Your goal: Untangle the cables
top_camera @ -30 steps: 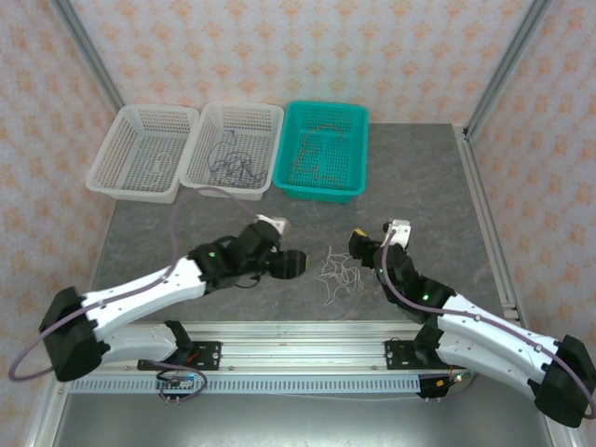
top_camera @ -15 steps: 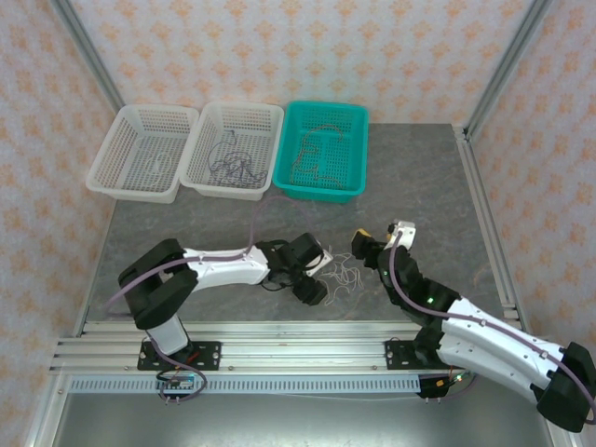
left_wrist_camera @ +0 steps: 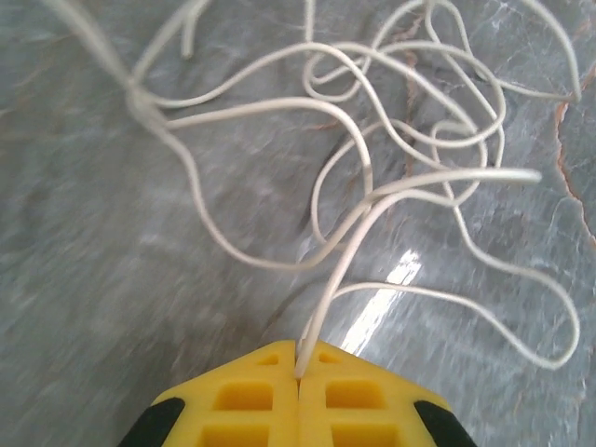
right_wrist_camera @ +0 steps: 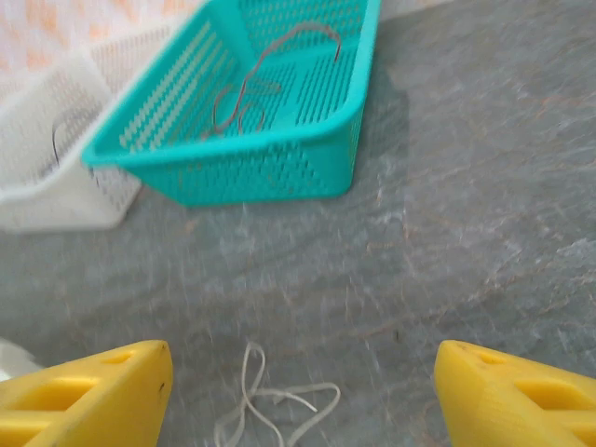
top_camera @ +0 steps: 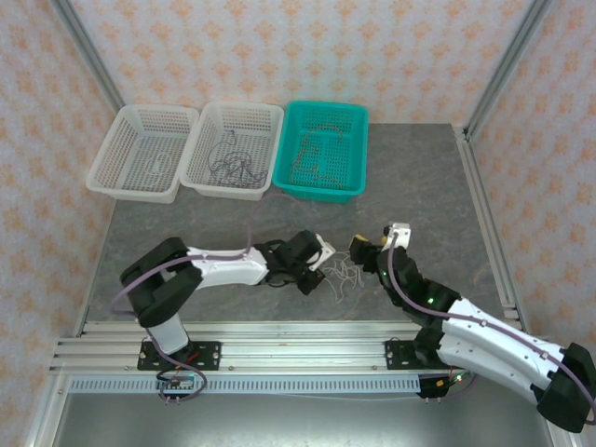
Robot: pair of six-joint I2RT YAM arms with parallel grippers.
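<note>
At the back left of the table [top_camera: 428,186] stand three baskets in a row. The left white basket [top_camera: 104,166] holds a pale cable [top_camera: 154,166], hard to make out against the mesh. The middle white basket [top_camera: 207,140] holds dark cables [top_camera: 233,168] in a loose tangle. The teal basket [top_camera: 358,154], touching it on the right, holds red cables [top_camera: 312,163].

In the top view, the left arm lies low across the near part of the table, and the left hand [top_camera: 323,270] reaches the left edge of the white cables [top_camera: 343,273]. These lie in a small tangle on the bare table, between the two hands and well apart from the baskets. The left wrist view shows the grip plainly: the left hand [left_wrist_camera: 298,368] is closed, its yellow fingers [left_wrist_camera: 242,396] pressed together on one strand of the white cables [left_wrist_camera: 372,186] – the strand runs up from the fingertips into the looped, crossing heap.

Just right of the tangle is the right hand [top_camera: 363,251]. In its wrist view the right hand [right_wrist_camera: 303,382] stands wide, with one yellow finger [right_wrist_camera: 84,391] at each lower corner and nothing gripped between them. An end of the white cables [right_wrist_camera: 265,405] lies there, untouched. Beyond it are the teal basket [right_wrist_camera: 251,158] and its red cables [right_wrist_camera: 270,65].
</note>
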